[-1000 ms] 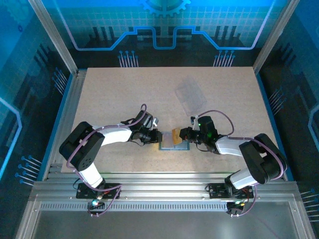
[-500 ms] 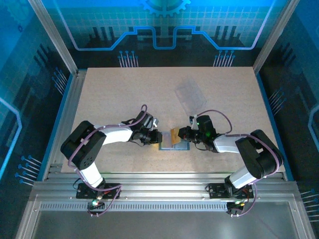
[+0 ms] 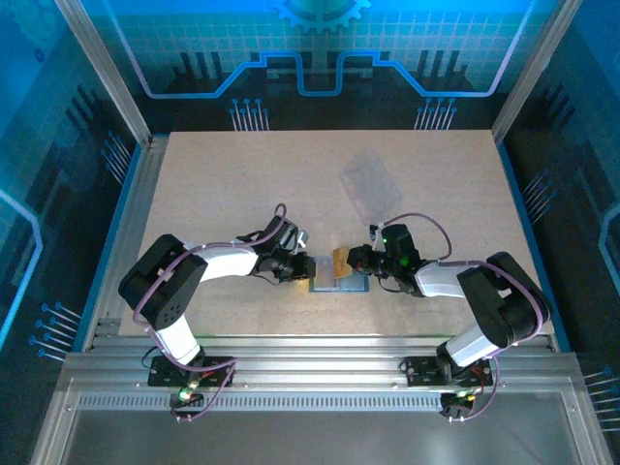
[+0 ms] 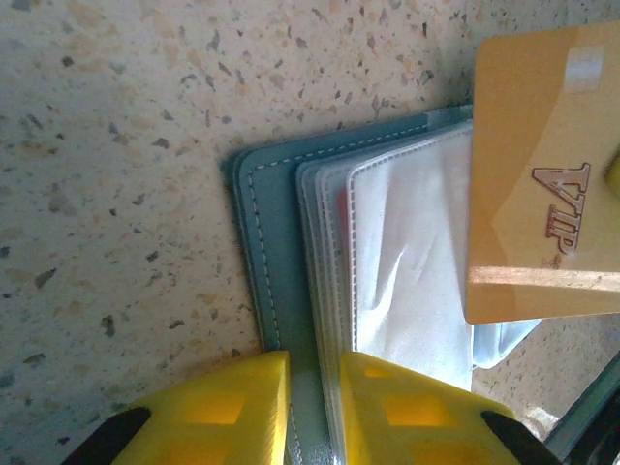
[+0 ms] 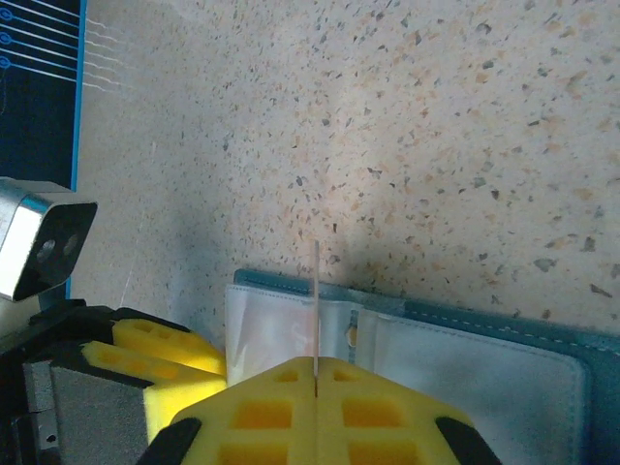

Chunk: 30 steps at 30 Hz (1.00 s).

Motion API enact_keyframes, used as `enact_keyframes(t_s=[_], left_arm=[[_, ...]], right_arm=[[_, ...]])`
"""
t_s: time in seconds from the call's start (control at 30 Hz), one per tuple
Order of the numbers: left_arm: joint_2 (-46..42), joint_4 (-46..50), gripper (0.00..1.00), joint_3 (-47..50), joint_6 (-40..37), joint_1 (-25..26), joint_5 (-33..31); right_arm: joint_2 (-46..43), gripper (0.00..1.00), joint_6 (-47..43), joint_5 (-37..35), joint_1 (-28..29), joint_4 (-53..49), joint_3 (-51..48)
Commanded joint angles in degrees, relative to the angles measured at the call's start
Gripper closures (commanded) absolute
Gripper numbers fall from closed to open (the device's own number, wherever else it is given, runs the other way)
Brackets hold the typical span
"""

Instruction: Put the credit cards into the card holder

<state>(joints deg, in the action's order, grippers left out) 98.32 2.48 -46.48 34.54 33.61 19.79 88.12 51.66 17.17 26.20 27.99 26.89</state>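
The teal-grey card holder (image 3: 341, 283) lies open on the table, its clear plastic sleeves (image 4: 407, 262) fanned up. My left gripper (image 4: 315, 387) is shut on the card holder's left edge (image 4: 257, 242), pinching the cover strip and the sleeve edges. A sliver of red (image 4: 341, 208) shows inside one sleeve. My right gripper (image 5: 317, 373) is shut on a gold credit card (image 4: 542, 194) marked VIP, seen edge-on (image 5: 318, 300) in the right wrist view. The card hangs over the holder's sleeves (image 5: 281, 329), tilted above them (image 3: 342, 259).
A clear plastic tray (image 3: 370, 184) lies farther back, right of centre. The left gripper's yellow fingers (image 5: 160, 349) sit close beside the card holder in the right wrist view. Metal rails run along the table's near edge (image 3: 310, 349).
My right gripper has edged slightly left with the gold card over the card holder. The left gripper has kept its hold and place.
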Motion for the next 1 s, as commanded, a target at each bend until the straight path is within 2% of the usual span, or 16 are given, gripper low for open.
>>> enact_keyframes(t_s=[0.0,0.97], left_arm=[[1.09,-0.19,0.78,-1.42,0.90,0.37,1.57],[1.57,-0.08,0.78,-1.63,1.11,0.41,1.52]], right_arm=[[0.52,1.00,-0.41,-1.24,0.47,0.25,0.33],[-0.34,1.00,-3.34,-4.95,2.00,-2.60,0.27]])
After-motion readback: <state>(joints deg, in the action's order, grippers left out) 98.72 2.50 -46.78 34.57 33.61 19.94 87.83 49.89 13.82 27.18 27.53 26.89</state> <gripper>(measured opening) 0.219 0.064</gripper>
